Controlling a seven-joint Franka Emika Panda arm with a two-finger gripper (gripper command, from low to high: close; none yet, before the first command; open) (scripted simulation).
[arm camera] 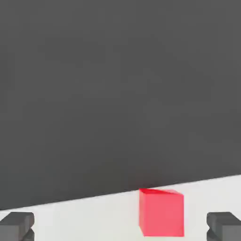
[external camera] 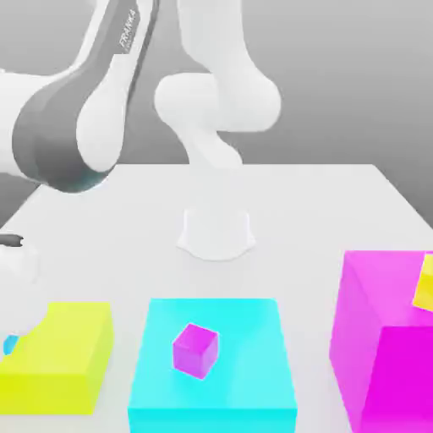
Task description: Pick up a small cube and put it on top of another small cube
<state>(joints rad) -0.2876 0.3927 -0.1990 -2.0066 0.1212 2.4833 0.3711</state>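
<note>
Gripper (arm camera: 120,226) jaws spread wide, holding nothing; both fingertips (arm camera: 16,225) show in the hand view with the red cube (arm camera: 161,212) on the white table (arm camera: 70,219) between them, nearer one finger, untouched. Exterior view: arm (external camera: 76,127) bends down toward the table's edge on the exterior view's left. Along the near edge sit a yellow block (external camera: 63,359), a cyan block (external camera: 237,338) with a magenta cube (external camera: 195,350) on top, and a magenta block (external camera: 380,338) carrying a yellow cube (external camera: 424,283).
</note>
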